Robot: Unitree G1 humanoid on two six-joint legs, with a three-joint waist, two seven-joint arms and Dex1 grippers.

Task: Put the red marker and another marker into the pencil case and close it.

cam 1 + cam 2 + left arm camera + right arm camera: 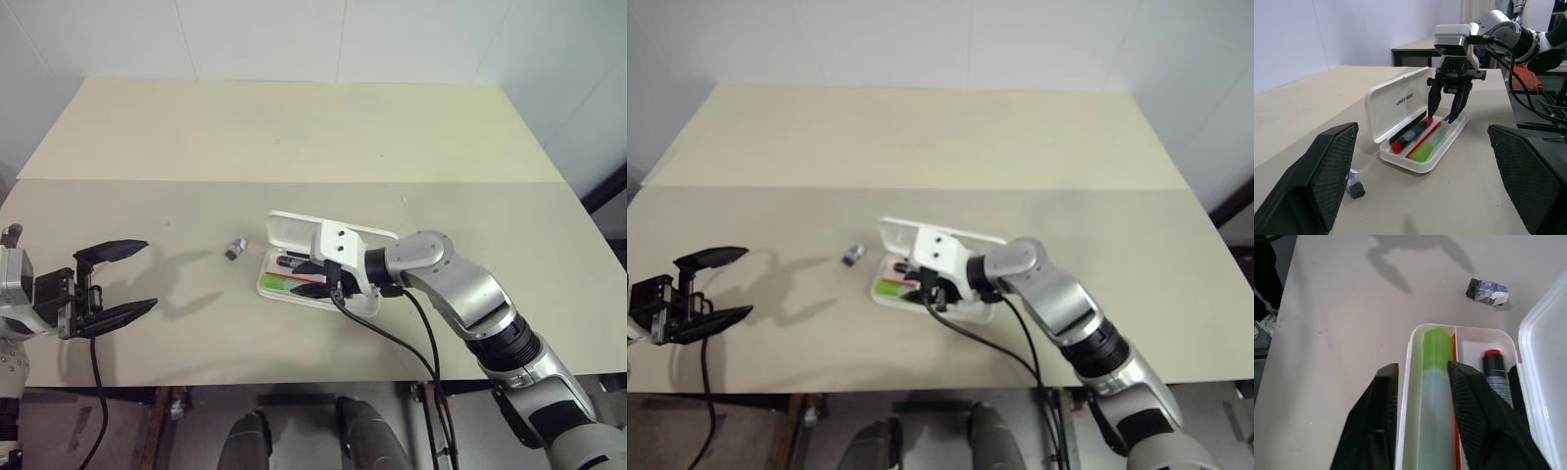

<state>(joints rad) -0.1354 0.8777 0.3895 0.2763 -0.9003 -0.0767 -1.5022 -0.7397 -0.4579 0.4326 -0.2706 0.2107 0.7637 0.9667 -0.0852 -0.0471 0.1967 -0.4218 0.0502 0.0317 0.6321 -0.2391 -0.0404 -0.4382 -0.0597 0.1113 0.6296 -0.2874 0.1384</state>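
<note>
A: Starting w/ the big stuff: the table (294,127) carries the white pencil case (1400,105), lid up & leaning back, tray open.

B: Contents?

A: Red marker (1411,133) lies in the tray nearest the lid; green highlighter (1436,382) in the lane beside it, a thin red stick btwn them. So both are in — I'd judge the closing step is what's left.

B: Right arm?

A: Reaches across, wrist bent down over the tray. Right gripper (1446,116) has its fingertips dipped in. Jaws part-spread; one finger sits outside the tray's front wall, the other inside, btwn highlighter & marker. Can't tell if they pinch anything.

B: Left?

A: Left gripper (113,284) hovers well apart at the table's near-left edge, jaws wide, holding nothing. Next likely needs the right fingers lifted clear, then the lid tipped fwd & pressed.

B: Smallest?

A: Tiny grey stub (235,249), loose just beside the case.
</note>
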